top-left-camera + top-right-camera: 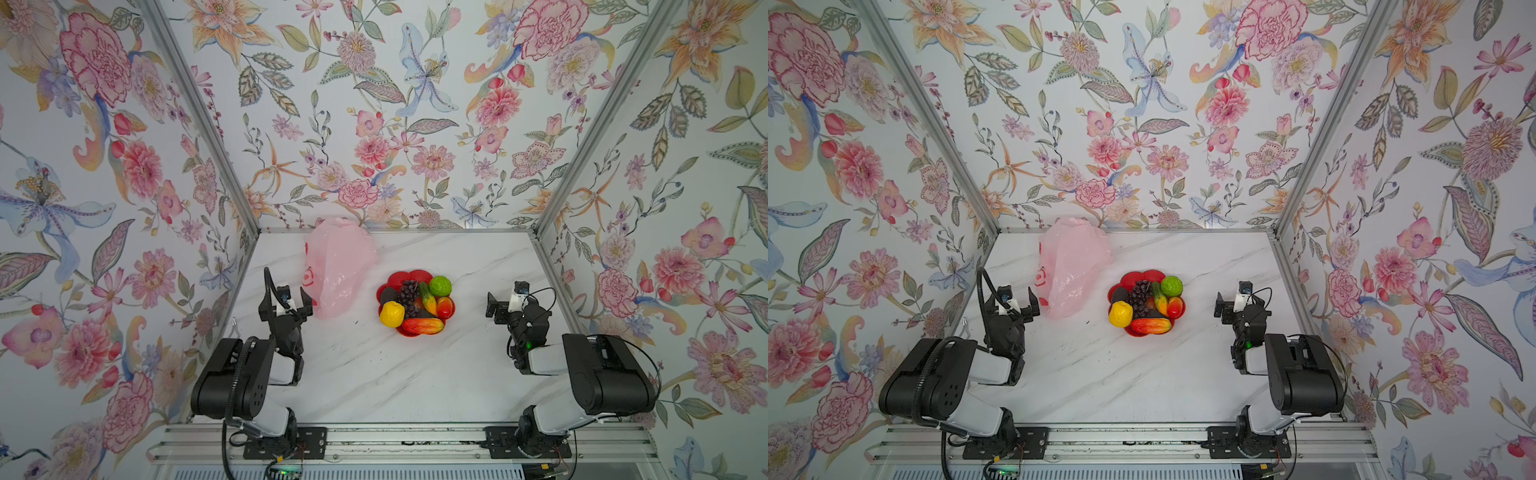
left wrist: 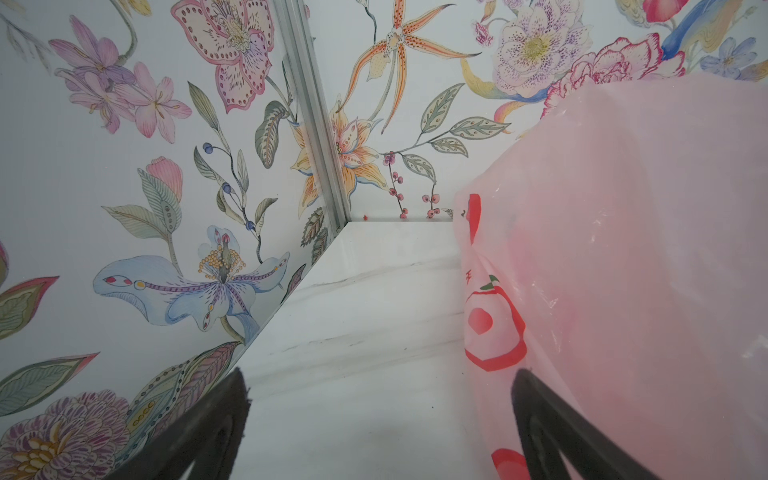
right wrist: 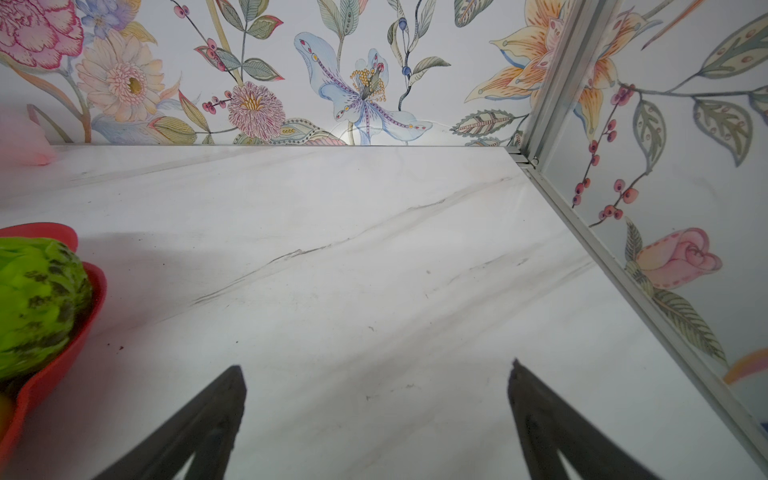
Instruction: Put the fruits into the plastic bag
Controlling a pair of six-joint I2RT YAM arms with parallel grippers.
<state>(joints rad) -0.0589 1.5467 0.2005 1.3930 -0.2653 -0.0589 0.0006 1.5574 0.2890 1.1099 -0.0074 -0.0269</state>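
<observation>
- Floral wallpaper closes three sides of the cell, and a white marbled counter [image 1: 374, 374] lies below.
- I judge the task to be at its very start. All the fruits [image 1: 415, 305] sit heaped in a red dish [image 1: 409, 275], just right of centre in both top views.
- The bag [image 1: 338, 270] lies left of the dish and further up the frame, towards the back wall. It is near the dish but apart from it, and I see nothing in it.
- My left end effector [image 2: 380, 374] is spread wide and empty, at the bag's lower left edge. In the left wrist view one finger overlaps the pink film, but I cannot tell whether it touches.
- My right end effector [image 3: 377, 368] is also spread wide and empty. It sits over bare counter right of the dish, clear of it.
- Next, I think, the left must find a handle or the mouth and hold the bag open. I cannot see the mouth from here.
- The right could take the green ball [image 1: 440, 285], which is one of the fruits nearest to it, at the dish's upper right.
- The bag is thin, translucent pale pink and crinkled, with red prints along its left side. It will probably sag and slide when touched.
- The fruits are glossy and rounded, so they may slip in a pinch.
</observation>
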